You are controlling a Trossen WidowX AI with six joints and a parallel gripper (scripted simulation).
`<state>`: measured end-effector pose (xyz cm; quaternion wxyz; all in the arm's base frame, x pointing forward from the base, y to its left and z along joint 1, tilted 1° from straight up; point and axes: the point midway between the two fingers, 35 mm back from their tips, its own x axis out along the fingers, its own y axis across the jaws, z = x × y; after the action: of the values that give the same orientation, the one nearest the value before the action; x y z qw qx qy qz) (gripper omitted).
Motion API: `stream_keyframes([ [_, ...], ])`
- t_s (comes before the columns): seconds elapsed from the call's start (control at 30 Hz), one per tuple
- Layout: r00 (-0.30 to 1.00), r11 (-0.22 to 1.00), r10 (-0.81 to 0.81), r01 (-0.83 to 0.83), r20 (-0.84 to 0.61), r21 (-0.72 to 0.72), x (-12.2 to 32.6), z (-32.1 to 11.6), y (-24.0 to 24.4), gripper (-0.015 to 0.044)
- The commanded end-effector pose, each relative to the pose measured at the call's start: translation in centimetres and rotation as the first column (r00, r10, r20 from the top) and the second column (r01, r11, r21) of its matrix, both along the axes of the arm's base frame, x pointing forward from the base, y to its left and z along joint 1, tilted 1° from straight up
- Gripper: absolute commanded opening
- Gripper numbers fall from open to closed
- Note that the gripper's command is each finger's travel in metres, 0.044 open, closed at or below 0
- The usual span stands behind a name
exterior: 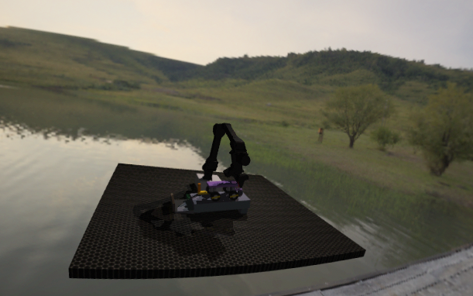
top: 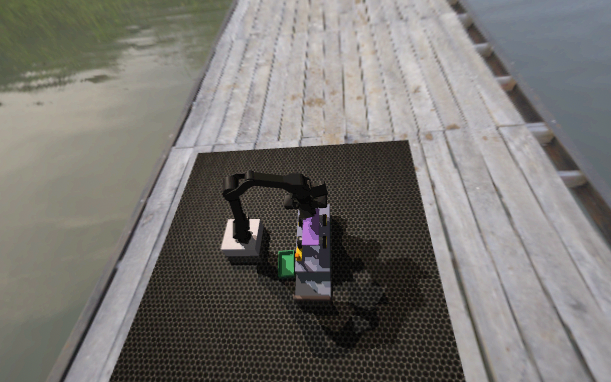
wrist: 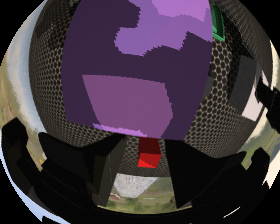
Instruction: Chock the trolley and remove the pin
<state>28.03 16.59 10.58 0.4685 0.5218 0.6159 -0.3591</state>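
The purple trolley (top: pixel 311 234) (exterior: pixel 221 184) (wrist: pixel 126 100) stands on the grey ramp (top: pixel 312 264) (exterior: pixel 221 206). The yellow chock (top: pixel 298 256) (exterior: pixel 203 192) with its upright orange handle stands on the ramp, just downhill of the tray-side lower wheel; whether they touch cannot be told. My gripper (top: pixel 309 212) (exterior: pixel 241 184) (wrist: pixel 147 135) points down at the uphill end, partly open. Its fingers stand on either side of the red pin head (wrist: pixel 149 160), with space left on both sides. The pin's shaft is hidden. The green tray (top: pixel 286 265) (wrist: pixel 219 26) looks empty.
The tray lies beside the ramp, on the arm-base side. A brown end board (top: pixel 312 298) (exterior: pixel 173 201) closes the ramp's low end. The arm's pale base block (top: pixel 236 239) stands left of the ramp in the top view. The trolley's body is close to the fingers.
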Motion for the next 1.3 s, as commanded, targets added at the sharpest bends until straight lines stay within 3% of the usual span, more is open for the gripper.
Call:
stream_keyframes([
  [0.0,1.0,1.0,0.0,0.0,0.0,0.0,0.0,0.0,0.0,0.0164],
  [0.13,1.0,1.0,0.0,0.0,0.0,0.0,0.0,0.0,0.0,0.0059],
  [0.43,1.0,1.0,0.0,0.0,0.0,0.0,0.0,0.0,0.0,0.0],
  [1.27,1.0,1.0,-0.005,0.005,-0.002,-0.002,-0.1,1.4,-0.3,0.0],
])
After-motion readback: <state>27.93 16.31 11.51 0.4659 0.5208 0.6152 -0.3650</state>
